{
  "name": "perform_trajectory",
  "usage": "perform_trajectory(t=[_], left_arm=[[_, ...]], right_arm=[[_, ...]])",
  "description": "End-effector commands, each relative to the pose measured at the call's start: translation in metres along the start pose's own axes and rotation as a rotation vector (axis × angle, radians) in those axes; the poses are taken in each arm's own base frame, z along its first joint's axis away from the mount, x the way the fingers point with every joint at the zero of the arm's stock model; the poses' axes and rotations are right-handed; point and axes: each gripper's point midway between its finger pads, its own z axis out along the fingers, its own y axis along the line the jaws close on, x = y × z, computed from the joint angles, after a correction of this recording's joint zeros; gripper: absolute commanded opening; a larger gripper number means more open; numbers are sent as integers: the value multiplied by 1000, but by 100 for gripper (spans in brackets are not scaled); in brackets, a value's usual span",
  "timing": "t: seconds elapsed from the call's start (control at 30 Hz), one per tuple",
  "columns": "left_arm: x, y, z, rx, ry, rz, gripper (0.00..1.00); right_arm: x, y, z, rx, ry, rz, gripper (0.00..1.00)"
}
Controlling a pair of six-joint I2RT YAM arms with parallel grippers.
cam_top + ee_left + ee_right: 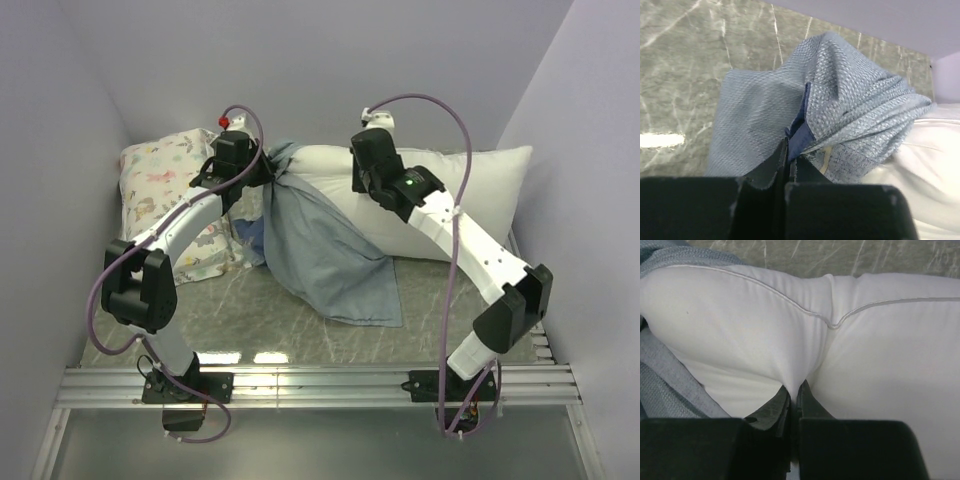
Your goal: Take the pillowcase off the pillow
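Left claw [787, 150] is pinched tight on a fold of the pillowcase [322, 250], its two black fingers [769, 168] pressed together with the blue cloth caught between them. The darker outer face shows as a narrow strip in the fold just above the tips, and the paler woven inner face bulges up and to the right of it. Seen from above, that claw sits at the bunched top of the pillowcase, just off the left end of the pillow [455, 190]. From there the cloth hangs down and spreads forward onto the marbled table [230, 310] as a long limp flap, pale side out. On the other side, the right claw [794, 390] is closed as well, nipping a tuck of the pillow's white cover so that the fabric puckers into a crease above the tips, below a piped seam. The pillow lies across the back of the table, nearly all of it bare. The pillowcase meets it only at its left end, where the right wrist view shows grey-blue cloth beside and under the white corner. Whether that corner sits inside the mouth of the case cannot be told. A smaller floral pillow [165, 175] lies at the back left, beyond the left arm [190, 225], just beside the blue cloth.
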Motion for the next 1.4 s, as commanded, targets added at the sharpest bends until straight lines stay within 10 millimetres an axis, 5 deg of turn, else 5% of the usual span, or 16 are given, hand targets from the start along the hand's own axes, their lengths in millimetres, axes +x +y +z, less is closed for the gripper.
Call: perform_trajectory(t=[0.0,0.4,0.77,0.97,1.13,1.23,1.33,1.37], left_arm=[[-33,64,-5,-202,-94,-21,0],[-42,86,2,-231,-59,-19,0],[-49,96,13,-251,-47,-31,0],[-113,85,5,-209,-163,-51,0],[-185,42,-25,-70,-336,-38,3],[-172,21,-29,10,-315,-32,6],[-109,11,-16,56,-197,-28,7],[-69,23,-5,34,-137,-31,7]], right_arm=[[-68,-74,-64,152,-207,123,0],[-85,-117,-91,216,-264,194,0],[-160,-131,-149,190,-459,316,0],[-180,-131,-161,172,-510,342,0],[-174,-128,-144,192,-481,316,0],[-163,-123,-121,192,-436,301,0],[-138,-113,-86,191,-357,269,0],[-133,-114,-78,198,-349,275,0]])
